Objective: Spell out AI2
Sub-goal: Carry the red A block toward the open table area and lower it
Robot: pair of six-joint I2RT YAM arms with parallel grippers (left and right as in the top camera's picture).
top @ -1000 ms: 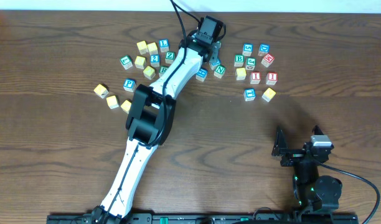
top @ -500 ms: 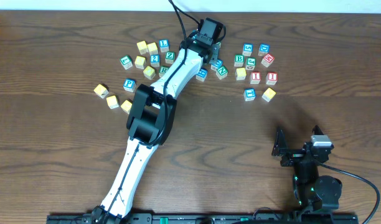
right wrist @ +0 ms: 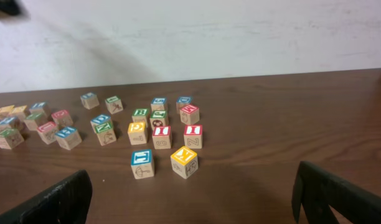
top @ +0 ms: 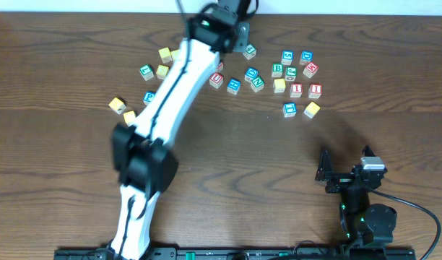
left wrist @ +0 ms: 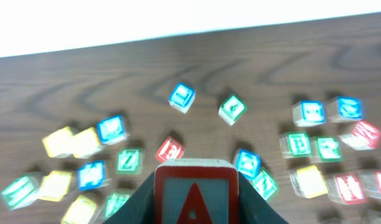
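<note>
— Left gripper (left wrist: 195, 198)?
— Clamped on the red A block (left wrist: 195, 180), one finger on each side, letter facing the wrist camera. Held up over the far part of the table (top: 62, 94), above the scattered blocks.

— And the right gripper (right wrist: 193, 198)?
— Spread wide, with fingers (right wrist: 50, 200) far apart. Parked well above the near right of the table, well apart from every block.

— Anything else for the word?
— Seen from the right wrist: a first I block (right wrist: 162, 135) just beside a second I block (right wrist: 193, 135), both red and upright, in the right-hand cluster. Not touching. Just in front of them, a blue block (right wrist: 141, 163) and a yellow block (right wrist: 184, 160), near each other but apart.

— A 2?
— Cannot tell. Too blurred in the left wrist view, hidden under the left arm from overhead.
</note>
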